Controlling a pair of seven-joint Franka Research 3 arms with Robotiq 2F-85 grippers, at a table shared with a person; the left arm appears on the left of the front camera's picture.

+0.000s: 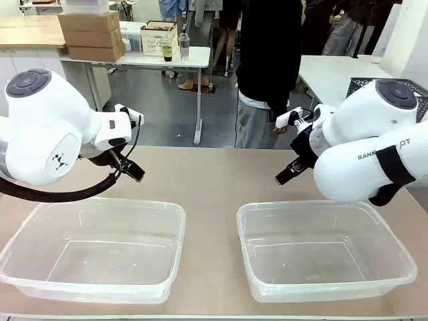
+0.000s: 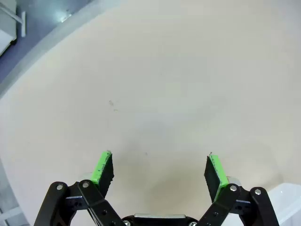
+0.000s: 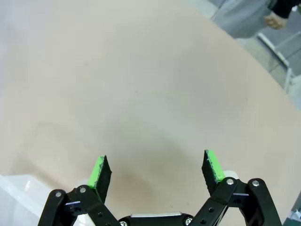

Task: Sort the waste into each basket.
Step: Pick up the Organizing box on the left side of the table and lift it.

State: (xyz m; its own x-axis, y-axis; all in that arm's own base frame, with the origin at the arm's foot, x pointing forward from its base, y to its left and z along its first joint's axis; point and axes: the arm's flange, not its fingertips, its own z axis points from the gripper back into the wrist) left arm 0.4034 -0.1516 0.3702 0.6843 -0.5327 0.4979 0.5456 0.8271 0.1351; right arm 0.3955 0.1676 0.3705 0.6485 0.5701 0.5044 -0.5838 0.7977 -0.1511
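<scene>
Left gripper (image 1: 134, 172) has its jaws spread wide and holds nothing, hanging over the bare table (image 1: 207, 175). The left basket (image 1: 100, 204) sits just below it on the robot's side, with nothing inside. Right gripper (image 1: 286, 175) is likewise spread and holding nothing, with the right basket (image 1: 314, 206) just below it. Probably parked ready, one tub per arm and waste type.

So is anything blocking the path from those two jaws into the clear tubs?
Nothing visible does: the left gripper and right gripper hang with open jaws above the table, just behind the left tub and right tub.
</scene>
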